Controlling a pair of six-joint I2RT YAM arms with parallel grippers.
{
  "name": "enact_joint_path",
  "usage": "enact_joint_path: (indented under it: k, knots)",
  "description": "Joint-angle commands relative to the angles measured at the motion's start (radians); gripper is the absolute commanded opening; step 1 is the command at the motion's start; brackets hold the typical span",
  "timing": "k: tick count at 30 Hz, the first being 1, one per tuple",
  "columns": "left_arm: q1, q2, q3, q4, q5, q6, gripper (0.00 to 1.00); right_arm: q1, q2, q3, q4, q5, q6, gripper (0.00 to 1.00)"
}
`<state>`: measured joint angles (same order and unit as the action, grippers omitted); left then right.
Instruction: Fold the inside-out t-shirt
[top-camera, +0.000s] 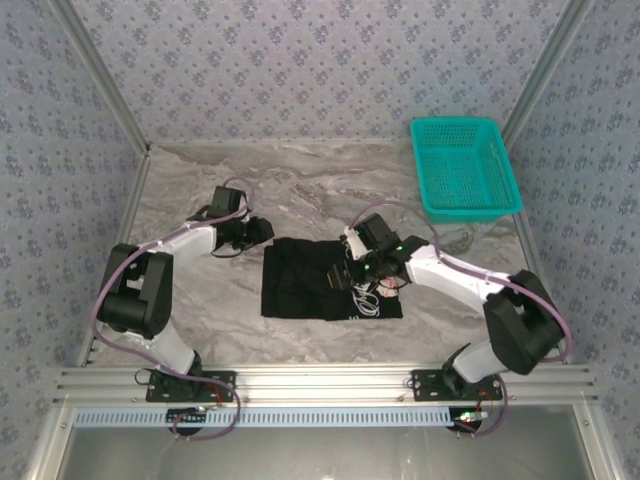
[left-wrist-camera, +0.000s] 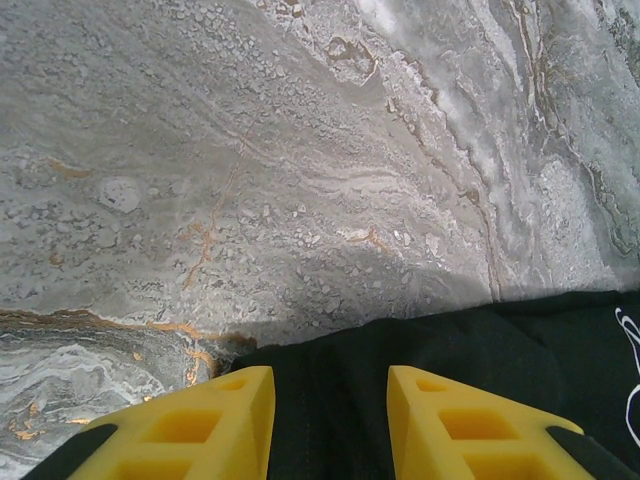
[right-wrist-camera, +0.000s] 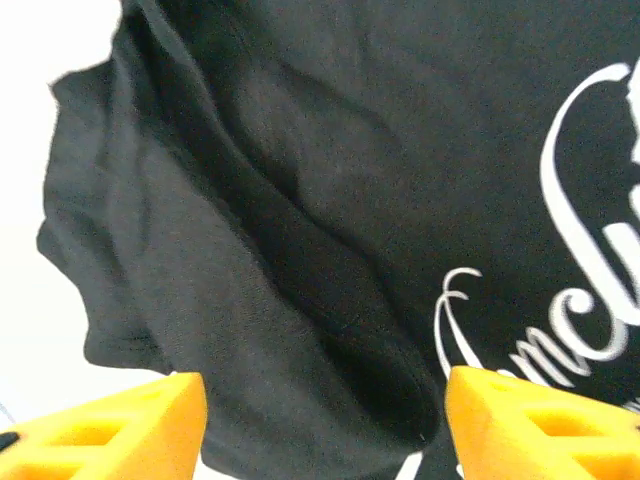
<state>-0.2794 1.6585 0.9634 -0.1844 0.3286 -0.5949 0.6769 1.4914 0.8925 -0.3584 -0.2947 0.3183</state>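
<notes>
The black t-shirt (top-camera: 310, 280) lies as a flat, roughly rectangular bundle in the middle of the marble table, white lettering (top-camera: 366, 300) showing at its right end. My left gripper (top-camera: 260, 232) hovers at the shirt's far left corner. In the left wrist view its yellow fingers (left-wrist-camera: 200, 425) stand apart over the cloth's edge (left-wrist-camera: 420, 345), gripping nothing. My right gripper (top-camera: 352, 264) is over the middle of the shirt. It (right-wrist-camera: 325, 425) stands wide open above a raised fold of black cloth (right-wrist-camera: 300, 260), beside the white lettering (right-wrist-camera: 590, 250).
A teal mesh basket (top-camera: 465, 168) stands at the back right of the table. Bare marble (top-camera: 300, 180) stretches behind the shirt and to its left (left-wrist-camera: 250, 170). Patterned walls close in the back and both sides.
</notes>
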Motion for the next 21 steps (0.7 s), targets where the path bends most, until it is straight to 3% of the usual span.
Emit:
enact_joint_path:
  k: [1,7,14,21]
  knots:
    - [0.004,-0.038,-0.007,-0.026,-0.003,0.008,0.35,0.031,0.061,0.014,0.043,-0.016,0.027,0.59]
    - [0.006,-0.050,-0.012,-0.043,-0.017,0.024,0.36,0.076,0.096,0.045,0.051,-0.047,0.031,0.27]
    - [0.011,-0.061,-0.019,-0.054,-0.045,0.036,0.36,0.165,0.098,0.125,0.052,-0.054,0.033,0.05]
    - [0.043,-0.096,-0.043,-0.070,-0.083,0.040,0.36,0.287,0.230,0.252,0.094,-0.132,0.038,0.04]
